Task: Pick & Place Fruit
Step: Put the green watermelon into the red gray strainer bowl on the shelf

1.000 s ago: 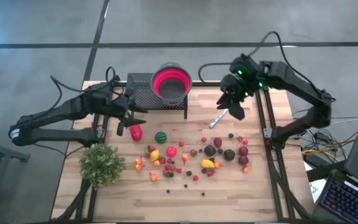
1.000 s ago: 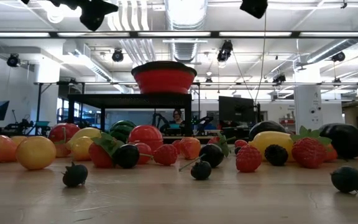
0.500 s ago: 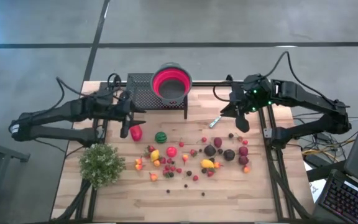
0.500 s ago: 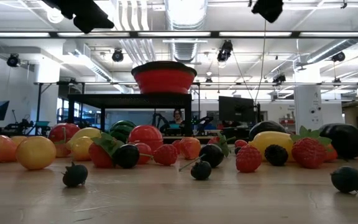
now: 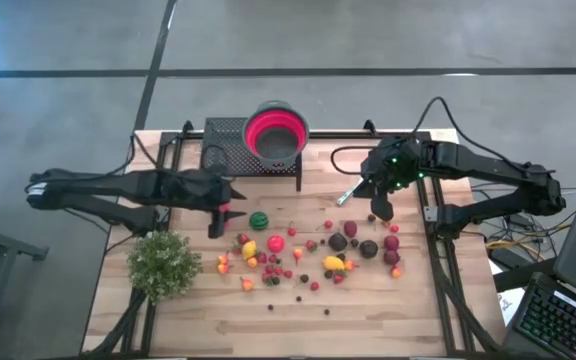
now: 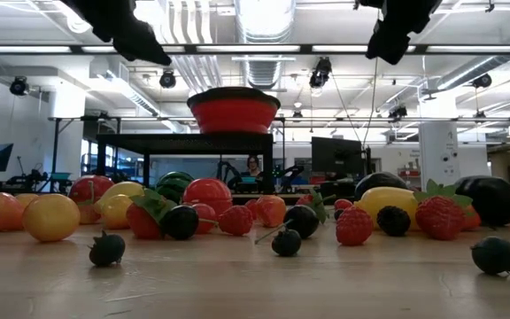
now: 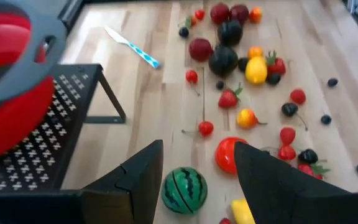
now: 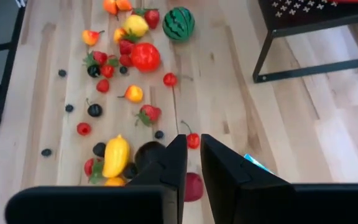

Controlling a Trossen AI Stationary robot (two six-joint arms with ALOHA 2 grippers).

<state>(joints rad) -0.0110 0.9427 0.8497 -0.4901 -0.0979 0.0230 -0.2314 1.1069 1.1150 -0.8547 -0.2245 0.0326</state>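
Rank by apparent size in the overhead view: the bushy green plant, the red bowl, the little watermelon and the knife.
1. Bushy green plant
2. Red bowl, nearly as big, though raised on its rack
3. Knife, long but thin
4. Watermelon, a close call with the knife

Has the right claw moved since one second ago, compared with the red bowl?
Yes. In the high view the right claw has moved away from the red bowl, toward the scattered fruit.
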